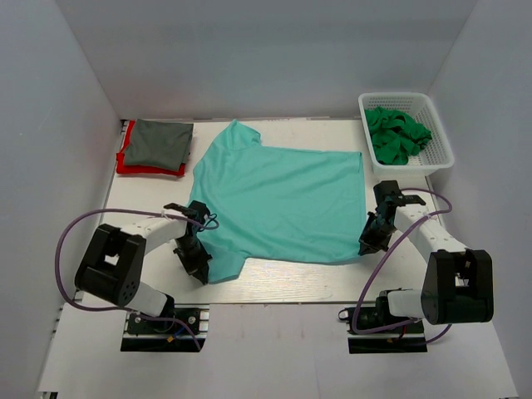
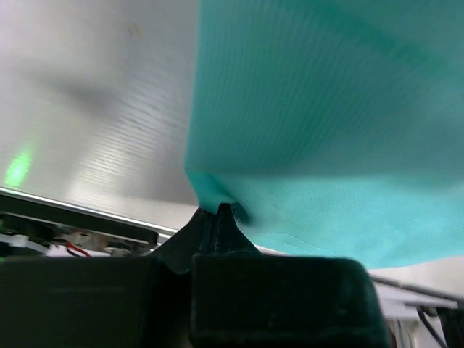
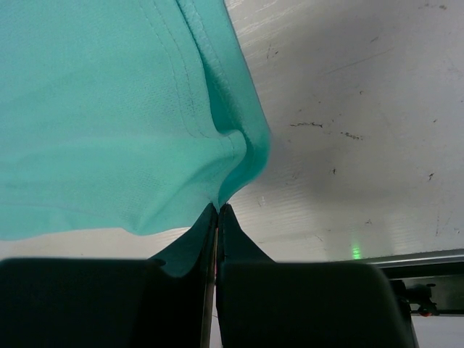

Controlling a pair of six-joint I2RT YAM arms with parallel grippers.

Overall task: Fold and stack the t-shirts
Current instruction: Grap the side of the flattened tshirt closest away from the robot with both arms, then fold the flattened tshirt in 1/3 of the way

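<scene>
Both grippers clenched on the near edge of the large light teal cloth t-shirt (image 1: 283, 195).
The shirt lies spread flat in the middle of the white table (image 1: 291, 283), collar side to the left and hem to the right. The left gripper (image 2: 217, 212) pinches cloth at the near-left sleeve. The right gripper (image 3: 218, 209) pinches the near-right hem corner, with cloth bunched at its tips. A dark grey folded cloth shirt (image 1: 162, 141) sits on a red cloth shirt (image 1: 131, 165) at the far-left corner. A bright green crumpled cloth shirt (image 1: 397, 135) lies inside the white plastic lattice basket (image 1: 442, 154) at the far right.
</scene>
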